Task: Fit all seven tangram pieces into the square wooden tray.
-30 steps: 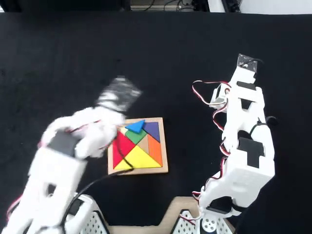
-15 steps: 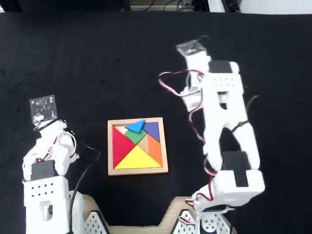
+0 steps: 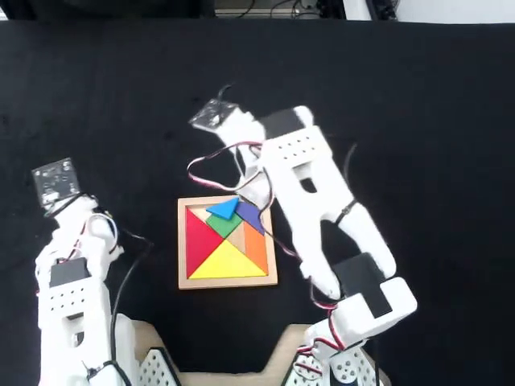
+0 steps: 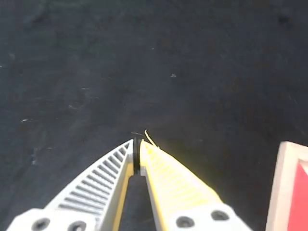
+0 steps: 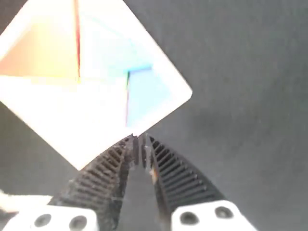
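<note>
The square wooden tray [image 3: 183, 283] lies in the middle of the black table and holds red [image 3: 198, 238], yellow [image 3: 228, 262], orange [image 3: 256, 246], purple [image 3: 252, 215], green [image 3: 224, 226] and tan [image 3: 236, 236] pieces. A blue triangle [image 3: 224, 208] lies at the tray's far edge, partly over the green piece. The right arm [image 3: 283, 153] reaches over the tray's far right corner. Its gripper [image 5: 139, 140] is shut and empty, tips just off a tray corner [image 5: 159, 98]. The left arm [image 3: 72, 257] is folded back at the left, and its gripper [image 4: 137, 142] is shut over bare cloth. A corner of the tray [image 4: 286, 192] lies off to one side of it.
Black cloth [image 3: 402, 96] covers the table all around the tray. The arms' white bases [image 3: 137, 366] stand at the near edge. Red and white cables [image 3: 205, 165] loop from the right arm above the tray's far side.
The left arm has pulled back from the tray to the left side. The right arm has swung from the right across to the tray's far edge.
</note>
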